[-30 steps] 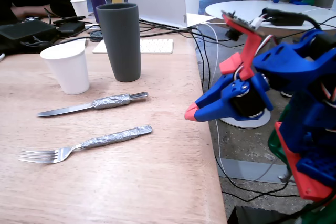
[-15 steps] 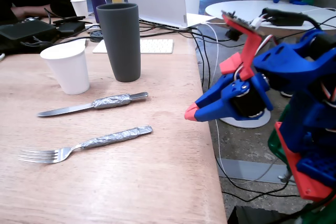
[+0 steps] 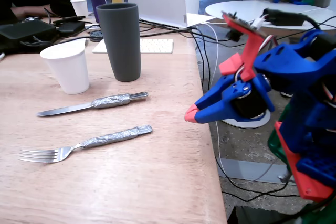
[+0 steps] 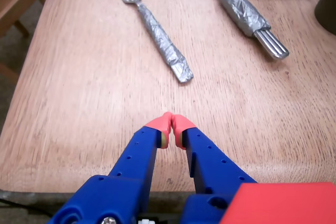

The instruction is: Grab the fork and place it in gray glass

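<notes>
The fork (image 3: pixel 84 143) lies flat on the wooden table, tines to the left in the fixed view, its handle wrapped in crinkled foil. In the wrist view the fork (image 4: pixel 155 27) runs from the top edge down toward the gripper. The gray glass (image 3: pixel 119 41) stands upright behind it, a dark edge of the gray glass (image 4: pixel 328 1) showing at the wrist view's right. My blue gripper with red tips (image 3: pixel 191 114) hovers over the table's right edge, shut on nothing. In the wrist view the gripper (image 4: pixel 169 121) has its tips touching, a short way from the handle's end.
A foil-wrapped knife (image 3: pixel 92 104) lies between fork and glass. A white paper cup (image 3: pixel 67 67) stands left of the glass. A keyboard (image 3: pixel 155 45), cables and a laptop sit behind. The table edge (image 3: pixel 207 145) runs beneath my gripper.
The gripper has barely moved; nothing on the table has moved.
</notes>
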{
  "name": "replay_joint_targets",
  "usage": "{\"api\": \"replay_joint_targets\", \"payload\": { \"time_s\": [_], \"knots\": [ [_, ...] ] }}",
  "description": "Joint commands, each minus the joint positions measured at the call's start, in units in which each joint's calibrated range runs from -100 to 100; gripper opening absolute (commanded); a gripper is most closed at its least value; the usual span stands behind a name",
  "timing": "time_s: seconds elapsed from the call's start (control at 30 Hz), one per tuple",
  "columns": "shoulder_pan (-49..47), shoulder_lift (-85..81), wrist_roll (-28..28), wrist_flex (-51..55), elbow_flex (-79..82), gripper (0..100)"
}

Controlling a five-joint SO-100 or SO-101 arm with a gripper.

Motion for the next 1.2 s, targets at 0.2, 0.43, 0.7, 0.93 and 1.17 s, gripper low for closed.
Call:
{"api": "replay_joint_targets", "payload": {
  "time_s": [0.2, 0.43, 0.7, 0.93, 1.17],
  "knots": [
    [-0.68, 1.26, 0.2, -0.24, -0.98, 0],
    [-0.68, 49.54, 0.15, 4.28, -59.31, 0],
    [-0.68, 78.1, -0.39, 40.89, -110.37, 0],
    [-0.68, 80.85, -0.2, 42.86, -113.11, 0],
    [-0.68, 80.85, -0.39, 42.86, -113.01, 0]
  ]
}}
